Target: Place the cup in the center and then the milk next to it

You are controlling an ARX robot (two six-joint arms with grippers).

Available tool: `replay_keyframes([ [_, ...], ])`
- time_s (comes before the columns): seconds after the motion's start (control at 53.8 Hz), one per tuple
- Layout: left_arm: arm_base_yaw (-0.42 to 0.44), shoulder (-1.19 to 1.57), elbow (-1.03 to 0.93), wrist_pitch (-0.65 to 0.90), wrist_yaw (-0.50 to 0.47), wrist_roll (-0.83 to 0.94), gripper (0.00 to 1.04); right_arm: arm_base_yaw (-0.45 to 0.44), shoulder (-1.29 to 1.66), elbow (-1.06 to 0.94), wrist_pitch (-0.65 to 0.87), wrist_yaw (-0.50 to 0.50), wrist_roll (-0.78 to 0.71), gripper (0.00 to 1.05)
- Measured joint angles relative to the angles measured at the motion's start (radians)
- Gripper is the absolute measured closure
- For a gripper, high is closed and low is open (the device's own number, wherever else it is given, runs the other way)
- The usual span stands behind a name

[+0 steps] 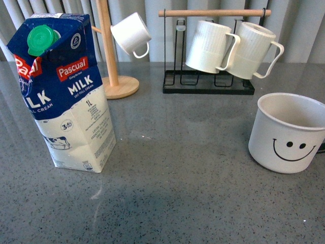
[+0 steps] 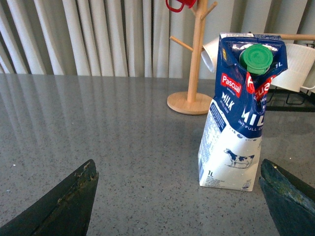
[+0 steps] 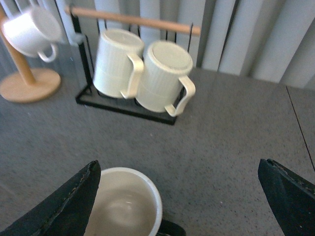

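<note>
The cup (image 1: 289,133), cream-white with a black smiley face, stands upright on the grey table at the front right. In the right wrist view I look down into it (image 3: 123,204), its black handle at the frame's lower edge. My right gripper (image 3: 179,196) is open short of it. The milk carton (image 1: 66,91), blue and white with a green cap, stands upright at the front left. In the left wrist view it (image 2: 238,105) stands close ahead of my open left gripper (image 2: 179,196), near one finger (image 2: 288,194). Neither arm shows in the front view.
A black wire rack (image 1: 208,76) with a wooden bar holds two white ribbed mugs (image 1: 231,48) at the back. A wooden mug tree (image 1: 114,61) with a white mug (image 1: 132,33) stands at the back left. Grey curtains hang behind the table.
</note>
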State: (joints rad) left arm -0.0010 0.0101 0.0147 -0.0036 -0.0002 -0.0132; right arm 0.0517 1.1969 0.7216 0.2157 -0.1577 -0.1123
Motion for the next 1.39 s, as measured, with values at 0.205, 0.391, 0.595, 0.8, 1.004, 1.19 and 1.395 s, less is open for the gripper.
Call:
replay_keyframes([
  [0.205, 0.000, 0.000, 0.000, 0.000, 0.000, 0.000, 0.07, -0.015, 0.229, 0.244, -0.293, -0.037, -0.128, 0.07],
  [0.391, 0.000, 0.000, 0.000, 0.000, 0.000, 0.000, 0.07, 0.014, 0.442, 0.388, -0.529, -0.074, -0.230, 0.19],
  [0.595, 0.000, 0.000, 0.000, 0.000, 0.000, 0.000, 0.07, 0.013, 0.486, 0.403, -0.528, -0.115, -0.221, 1.01],
  [0.8, 0.000, 0.000, 0.000, 0.000, 0.000, 0.000, 0.07, 0.006, 0.482, 0.415, -0.542, -0.123, -0.219, 1.02],
  [1.004, 0.000, 0.000, 0.000, 0.000, 0.000, 0.000, 0.07, 0.007, 0.463, 0.446, -0.587, -0.151, -0.198, 1.02],
  [1.19, 0.000, 0.000, 0.000, 0.000, 0.000, 0.000, 0.07, 0.046, 0.436, 0.487, -0.597, -0.158, -0.163, 1.02],
  [1.395, 0.000, 0.000, 0.000, 0.000, 0.000, 0.000, 0.07, 0.154, 0.439, 0.491, -0.574, -0.161, -0.119, 1.02],
])
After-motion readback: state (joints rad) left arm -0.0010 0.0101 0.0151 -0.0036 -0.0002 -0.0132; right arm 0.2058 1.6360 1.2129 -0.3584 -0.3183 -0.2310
